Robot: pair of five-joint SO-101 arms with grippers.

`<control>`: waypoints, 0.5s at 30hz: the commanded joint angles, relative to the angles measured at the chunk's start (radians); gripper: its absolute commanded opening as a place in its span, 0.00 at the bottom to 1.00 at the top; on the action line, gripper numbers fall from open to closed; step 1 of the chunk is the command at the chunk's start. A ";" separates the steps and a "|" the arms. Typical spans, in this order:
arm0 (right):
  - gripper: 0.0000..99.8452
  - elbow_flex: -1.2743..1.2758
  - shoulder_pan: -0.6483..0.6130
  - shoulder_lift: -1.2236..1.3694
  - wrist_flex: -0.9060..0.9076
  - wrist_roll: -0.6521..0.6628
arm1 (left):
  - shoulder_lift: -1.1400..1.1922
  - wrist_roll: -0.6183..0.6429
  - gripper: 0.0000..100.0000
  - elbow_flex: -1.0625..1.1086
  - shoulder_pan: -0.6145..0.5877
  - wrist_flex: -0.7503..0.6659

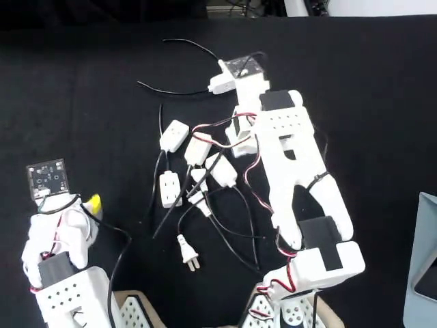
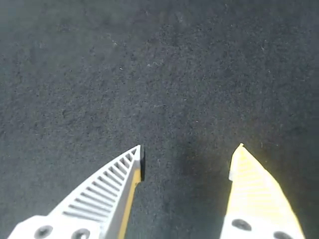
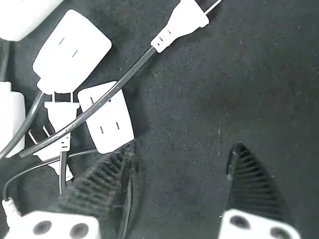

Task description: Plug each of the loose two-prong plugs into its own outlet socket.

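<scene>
Right claw (image 3: pixel 184 147) first: gapes wide, pinches nothing, hangs over bare black cloth (image 3: pixel 249 84). Sits with one dark fingertip (image 3: pixel 128 152) just beside the corner of a white outlet socket (image 3: pixel 107 117), slots facing up; cannot tell whether touching.

Next out, past that socket: a second outlet socket (image 3: pixel 72 50), also slots up, lying near the first. Between and beside the two, a white two-prong plug (image 3: pixel 60 113), half under a dark cable (image 3: pixel 122 72); cannot tell which way its prongs point. Crossing the near socket's face, that same cable, ending in a loose plug (image 3: pixel 185 19) well apart from the claw, prongs bare and aimed away from it.

Left claw (image 2: pixel 189 147): likewise spread wide, one white finger and one yellow, gripping nothing, pointed at bare cloth. Sits in the high view at the lower left, well apart from every socket and plug.

From above: white sockets and plugs bunched mid-table with cables tangled among them, just beside the wrist end of the right arm (image 1: pixel 293 150). At the near edge of the bunch, one plug with prongs free.
</scene>
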 commanded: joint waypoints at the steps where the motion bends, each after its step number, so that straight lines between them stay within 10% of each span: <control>1: 0.28 -0.030 0.000 -0.045 -0.063 0.124 | -0.009 0.003 0.29 -0.008 0.021 0.002; 15: 0.28 0.397 0.003 -0.044 -0.713 0.764 | -0.009 0.002 0.29 -0.005 0.018 0.000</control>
